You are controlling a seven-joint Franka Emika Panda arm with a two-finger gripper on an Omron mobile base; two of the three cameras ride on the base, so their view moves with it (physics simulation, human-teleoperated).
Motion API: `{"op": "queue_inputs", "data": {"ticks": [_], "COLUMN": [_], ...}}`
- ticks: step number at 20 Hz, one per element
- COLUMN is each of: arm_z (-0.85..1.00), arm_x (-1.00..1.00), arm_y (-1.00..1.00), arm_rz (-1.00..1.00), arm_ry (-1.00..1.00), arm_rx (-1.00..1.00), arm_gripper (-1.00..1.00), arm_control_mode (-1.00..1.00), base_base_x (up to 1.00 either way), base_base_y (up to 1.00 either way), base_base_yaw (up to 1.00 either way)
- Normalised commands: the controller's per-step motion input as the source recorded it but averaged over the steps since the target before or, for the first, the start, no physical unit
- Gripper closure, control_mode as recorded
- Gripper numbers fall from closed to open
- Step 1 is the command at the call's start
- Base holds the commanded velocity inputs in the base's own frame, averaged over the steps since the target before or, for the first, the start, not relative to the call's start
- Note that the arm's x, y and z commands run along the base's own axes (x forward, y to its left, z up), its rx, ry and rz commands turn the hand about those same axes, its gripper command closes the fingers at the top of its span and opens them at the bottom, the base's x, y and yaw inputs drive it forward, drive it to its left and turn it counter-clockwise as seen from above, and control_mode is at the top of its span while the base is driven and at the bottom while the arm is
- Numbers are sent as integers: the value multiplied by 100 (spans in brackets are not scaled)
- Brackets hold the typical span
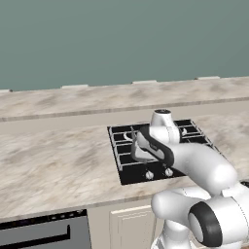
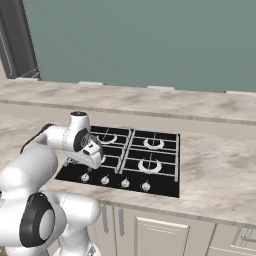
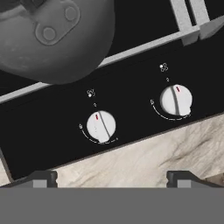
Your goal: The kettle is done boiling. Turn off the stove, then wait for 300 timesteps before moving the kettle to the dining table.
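Kettle (image 3: 52, 37) work comes later, so think about how it will feel. It is made of metal, so it is likely hard and stiff, and it won't squash. It may be heavy if water is inside, and its round sides look smooth and slippery. The best place to grab it is likely the arched handle on top, over the lid.

The kettle is dark grey, round and squat. In the hand view it sits just past the gripper (image 3: 112, 177), up and to the left, on the stove (image 3: 144, 57) grate.

The gripper is wide open and holds nothing. Its two dark tips stand far apart, above the edge of the counter (image 3: 144, 159). It hangs low over the front of the stove (image 1: 146, 168).

Right ahead of the tips are two round silver knobs. One knob (image 3: 101, 126) is just ahead on the left, close under the kettle. The other knob (image 3: 176, 99) is ahead on the right. Each has a small red mark near its top. The hand touches neither knob.
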Motion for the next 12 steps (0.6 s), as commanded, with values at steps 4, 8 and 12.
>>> {"op": "queue_inputs", "data": {"ticks": [4, 8, 12], "arm_z": [23, 21, 22], "arm_x": [0, -1, -1], "arm_y": [-1, 0, -1], "arm_rz": [4, 5, 9], "arm_ry": [2, 0, 0], "arm_rx": [0, -1, -1], "arm_gripper": [-100, -100, -100], "arm_control_mode": [-100, -100, -100], "base_base_x": [0, 0, 0], "base_base_y": [0, 0, 0], "base_base_yaw": [0, 0, 0]}}
